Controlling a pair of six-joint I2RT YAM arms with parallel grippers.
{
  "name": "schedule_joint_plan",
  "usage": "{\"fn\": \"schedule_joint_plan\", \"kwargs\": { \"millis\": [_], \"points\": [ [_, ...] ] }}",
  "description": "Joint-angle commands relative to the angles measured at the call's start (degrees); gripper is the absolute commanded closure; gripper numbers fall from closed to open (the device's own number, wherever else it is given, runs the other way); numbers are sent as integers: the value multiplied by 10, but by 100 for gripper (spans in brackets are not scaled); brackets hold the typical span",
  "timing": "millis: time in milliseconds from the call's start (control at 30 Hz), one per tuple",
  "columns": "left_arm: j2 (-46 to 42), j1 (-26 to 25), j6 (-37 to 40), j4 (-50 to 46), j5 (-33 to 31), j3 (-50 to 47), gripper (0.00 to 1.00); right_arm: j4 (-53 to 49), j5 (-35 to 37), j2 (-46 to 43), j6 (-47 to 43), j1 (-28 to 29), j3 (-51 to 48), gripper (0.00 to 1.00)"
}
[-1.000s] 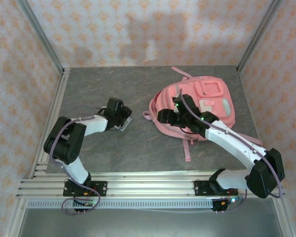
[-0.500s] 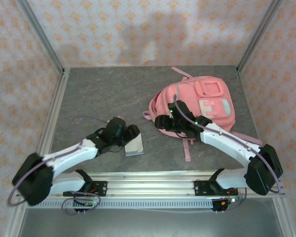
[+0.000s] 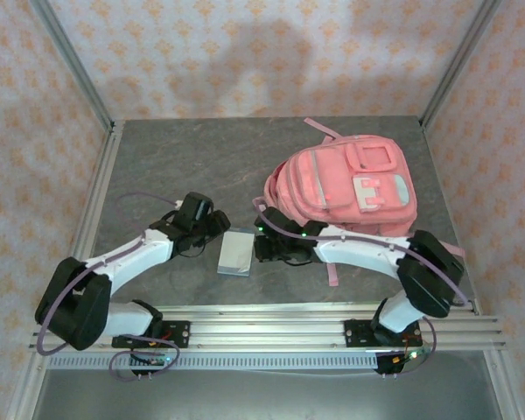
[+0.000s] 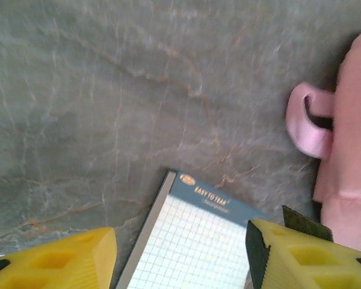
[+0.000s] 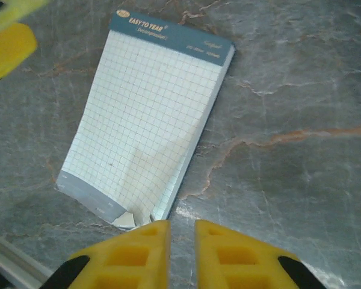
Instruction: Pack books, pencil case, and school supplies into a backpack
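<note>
A grid-paper notepad [image 3: 234,254] with a blue header lies flat on the grey table, one near corner curled up [image 5: 129,218]. My left gripper [image 3: 215,226] is just left of it, open. Its yellow fingers are above and to the left of the pad's header end [image 4: 198,241] without touching it, and the left gripper [image 4: 180,253] holds nothing. My right gripper [image 3: 261,248] is low over the table at the pad's right side. In the right wrist view the right gripper [image 5: 182,241] is nearly closed and only bare table shows in the slit, next to the notepad [image 5: 150,114]. The pink backpack [image 3: 350,188] lies behind, to the right.
A pink strap loop [image 4: 307,120] of the backpack [image 4: 355,150] lies close to the pad's far end, and a long strap [image 3: 332,267] trails toward the front. The aluminium rail [image 3: 262,319] runs along the near table edge. A yellow finger [image 5: 6,48] of the left gripper shows by the pad's header.
The left arm brought the notepad toward the front middle, let it go and drew back to the left. The right gripper came down off the backpack to the pad's side and closed its jaws.
</note>
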Motion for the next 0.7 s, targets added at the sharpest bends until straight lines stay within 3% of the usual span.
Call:
{"fn": "schedule_joint_plan", "kwargs": {
  "millis": [0, 133, 267, 367, 567, 667],
  "points": [
    [-21, -2, -2, 2, 35, -34, 42, -19, 61, 28, -22, 0, 51, 86],
    [-93, -12, 9, -48, 24, -65, 43, -66, 103, 88, -64, 0, 132, 83],
    [-214, -56, 38, -126, -19, -78, 48, -104, 121, 156, -103, -12, 218, 80],
    [-282, -80, 46, -162, -17, -93, 60, -119, 105, 205, -117, -26, 271, 78],
    [-306, -87, 76, -149, 48, -149, 100, -126, 37, 287, -118, -54, 342, 73],
    [-291, -95, 93, -136, 72, -156, 100, -148, 18, 331, -125, -57, 381, 71]
  ]
}}
